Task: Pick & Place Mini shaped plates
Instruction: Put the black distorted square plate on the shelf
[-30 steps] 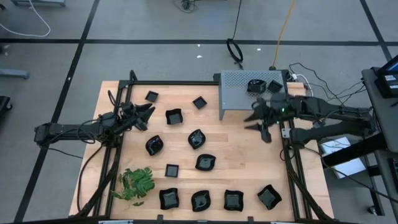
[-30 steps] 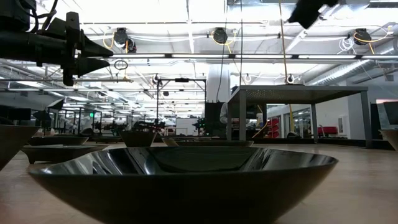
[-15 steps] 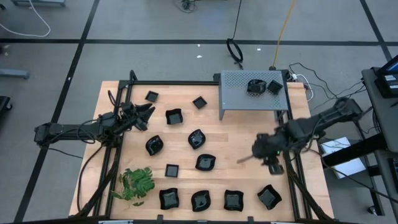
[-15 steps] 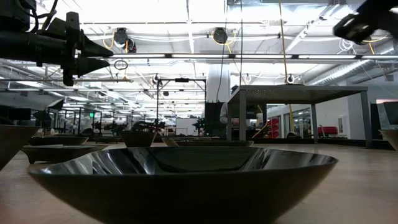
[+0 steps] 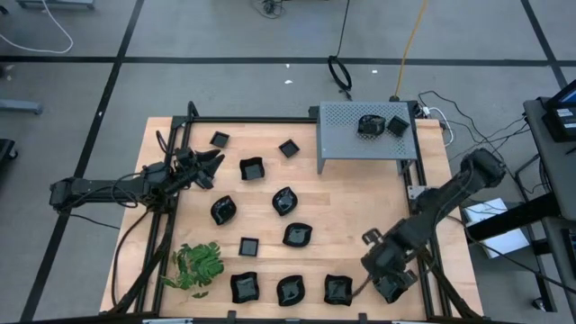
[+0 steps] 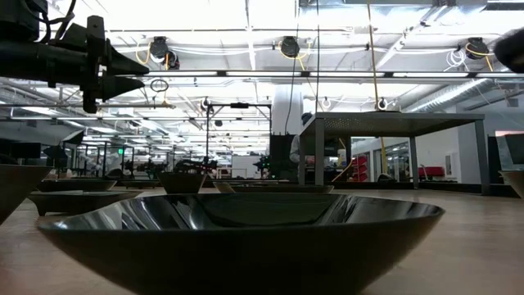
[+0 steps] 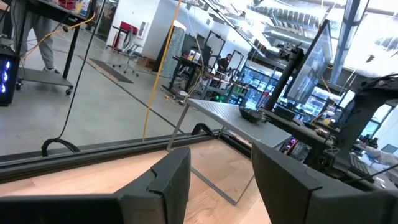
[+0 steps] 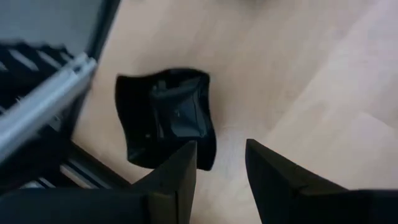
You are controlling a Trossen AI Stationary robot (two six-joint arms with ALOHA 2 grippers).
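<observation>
Several glossy black mini shaped plates lie flat on the wooden table, among them a row along the near edge. My right gripper hangs open over the near right corner, pointing steeply down. In its wrist view a wavy-edged plate lies on the wood just beyond the open fingers, which touch nothing. My left gripper waits open at the table's left side, held level above the wood, also showing high at the left in the low view.
A grey perforated box stands at the far right with two black plates on top. A green leafy sprig lies near left. A black frame rail runs close beside the near right plate.
My right gripper has swung from beside the grey box toward the table's near edge, coming down and tipping from nearly level to pointing steeply down over the near right plate. No plate has moved.
</observation>
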